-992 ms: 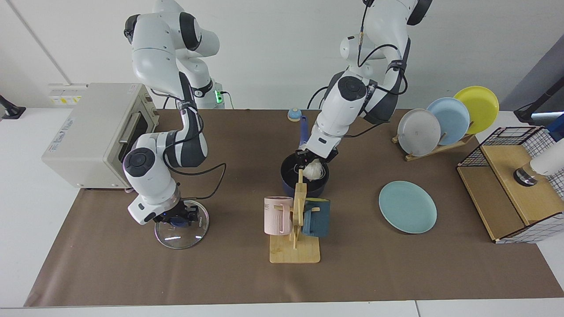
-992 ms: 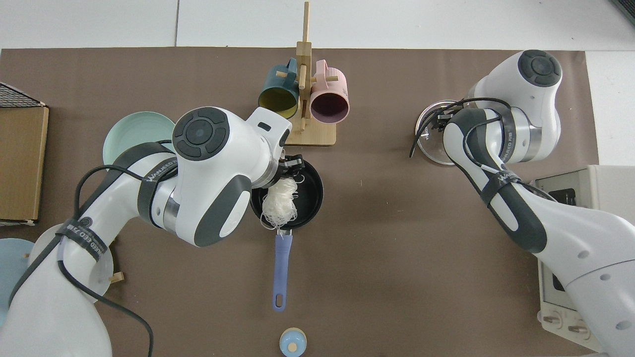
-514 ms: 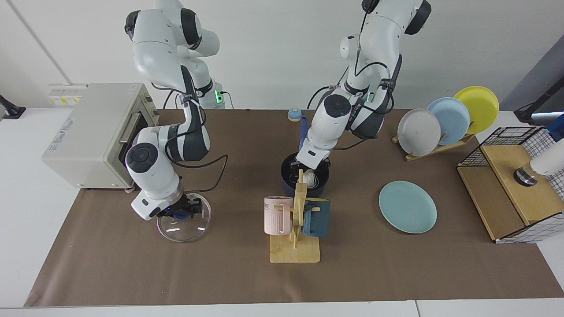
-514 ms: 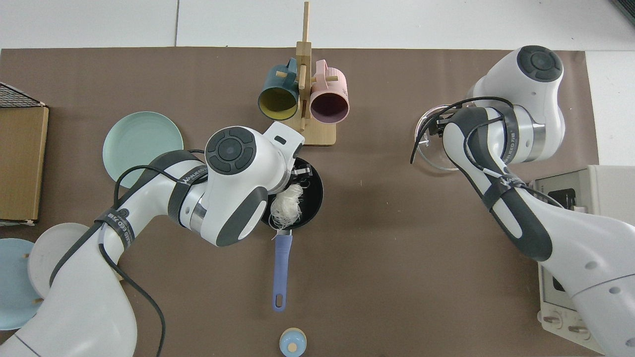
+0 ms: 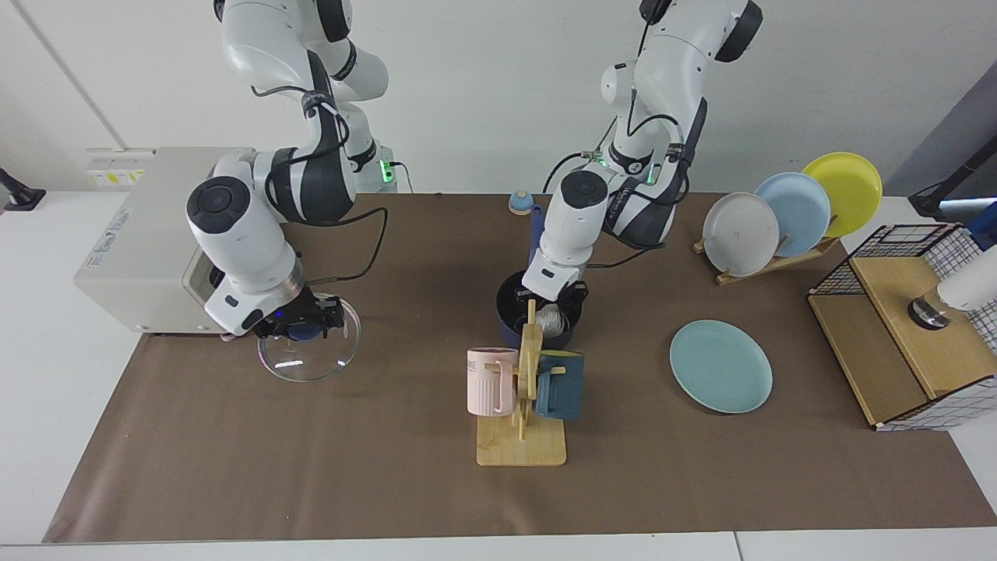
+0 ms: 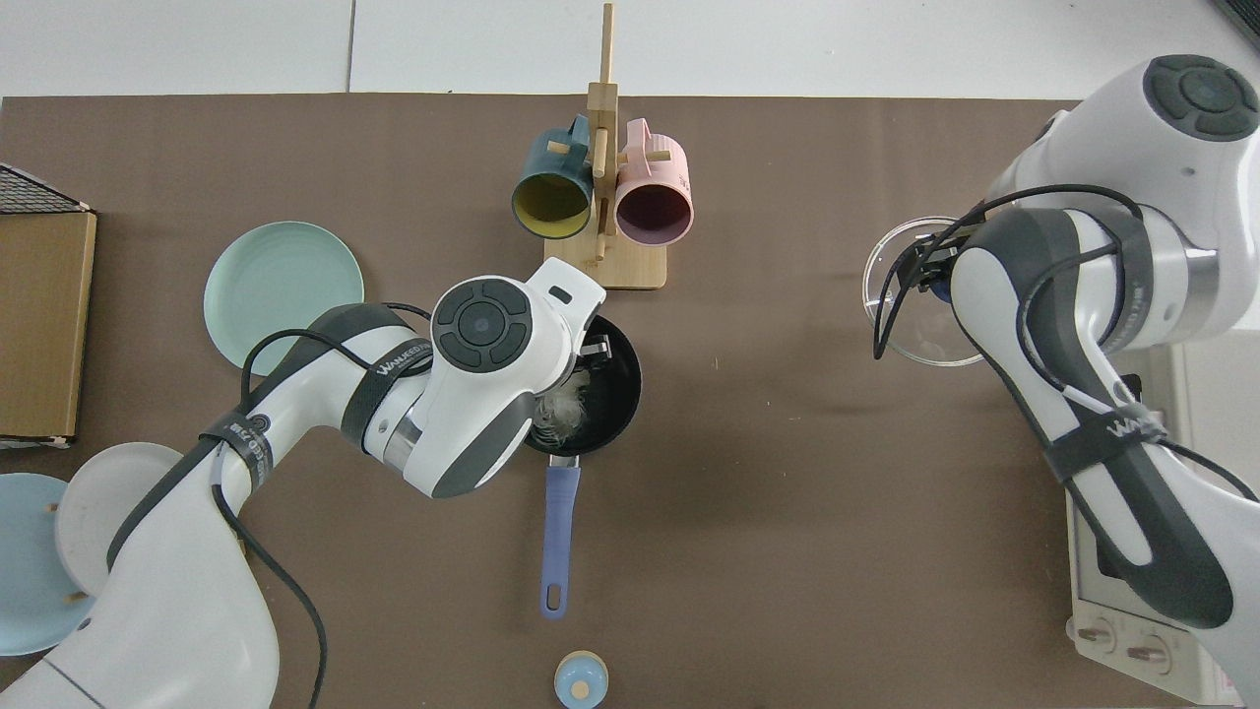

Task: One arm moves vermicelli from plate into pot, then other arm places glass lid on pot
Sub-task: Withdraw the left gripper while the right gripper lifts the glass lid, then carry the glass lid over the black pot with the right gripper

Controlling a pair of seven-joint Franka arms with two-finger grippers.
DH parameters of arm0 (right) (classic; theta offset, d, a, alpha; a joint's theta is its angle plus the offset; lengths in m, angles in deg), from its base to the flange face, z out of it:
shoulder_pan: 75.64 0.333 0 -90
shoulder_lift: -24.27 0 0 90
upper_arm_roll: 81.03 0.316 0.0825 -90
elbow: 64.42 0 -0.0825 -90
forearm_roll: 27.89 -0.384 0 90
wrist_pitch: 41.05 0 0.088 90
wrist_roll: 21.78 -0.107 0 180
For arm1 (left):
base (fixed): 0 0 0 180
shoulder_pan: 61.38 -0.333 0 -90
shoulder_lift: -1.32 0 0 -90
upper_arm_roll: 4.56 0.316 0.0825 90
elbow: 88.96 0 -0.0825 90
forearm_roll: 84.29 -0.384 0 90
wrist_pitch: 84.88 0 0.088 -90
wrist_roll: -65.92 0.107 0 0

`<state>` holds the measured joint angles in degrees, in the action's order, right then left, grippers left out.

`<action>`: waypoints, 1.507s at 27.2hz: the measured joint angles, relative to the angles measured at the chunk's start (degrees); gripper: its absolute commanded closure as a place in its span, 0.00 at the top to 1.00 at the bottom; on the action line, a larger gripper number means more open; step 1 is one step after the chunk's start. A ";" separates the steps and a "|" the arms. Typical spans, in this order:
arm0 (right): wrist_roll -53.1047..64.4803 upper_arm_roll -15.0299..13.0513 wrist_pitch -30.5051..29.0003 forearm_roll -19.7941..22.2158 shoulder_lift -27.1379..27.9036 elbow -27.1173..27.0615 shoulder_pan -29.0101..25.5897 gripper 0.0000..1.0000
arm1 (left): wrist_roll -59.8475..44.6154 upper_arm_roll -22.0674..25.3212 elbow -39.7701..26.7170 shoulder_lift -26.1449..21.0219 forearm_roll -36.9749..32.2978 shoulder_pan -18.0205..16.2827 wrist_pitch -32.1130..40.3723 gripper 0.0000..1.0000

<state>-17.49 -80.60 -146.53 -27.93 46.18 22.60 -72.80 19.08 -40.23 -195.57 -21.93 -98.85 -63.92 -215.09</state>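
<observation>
Facing view: right pincer (image 5: 300,326) grips round clear glass lid (image 5: 309,349).

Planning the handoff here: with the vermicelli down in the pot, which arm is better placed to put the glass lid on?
The right arm. Its tool already grips the glass lid by the knob, lifted off the table. The left tool is down in the pot at the vermicelli and must clear out first.
</observation>
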 measured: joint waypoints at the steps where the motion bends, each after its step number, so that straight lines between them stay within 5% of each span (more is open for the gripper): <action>1: 0.29 0.00 0.26 -0.22 -1.14 1.09 -0.07 0.09 | 0.00 -0.01 0.34 0.16 -0.04 -0.01 0.67 1.00; 10: 0.72 0.04 0.84 -3.28 -10.90 12.63 -0.11 0.09 | 1.59 0.79 12.81 3.86 -0.04 -0.28 18.49 1.00; 17: -2.46 0.16 -0.09 -4.47 -13.60 16.75 1.80 0.09 | 9.16 6.04 23.13 5.58 1.68 -0.50 30.04 1.00; 28: -22.57 0.78 -3.76 -4.57 -13.91 16.81 14.66 0.09 | 33.18 26.21 25.35 12.31 13.04 0.84 35.40 1.00; 41: -42.89 0.84 -6.28 -4.33 -13.12 15.65 27.09 0.08 | 47.61 30.75 22.84 13.98 13.55 -1.43 35.85 1.00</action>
<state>-60.38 -79.76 -152.82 -32.26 33.05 38.25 -45.71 66.69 -9.48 -172.73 -7.95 -85.30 -65.35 -179.24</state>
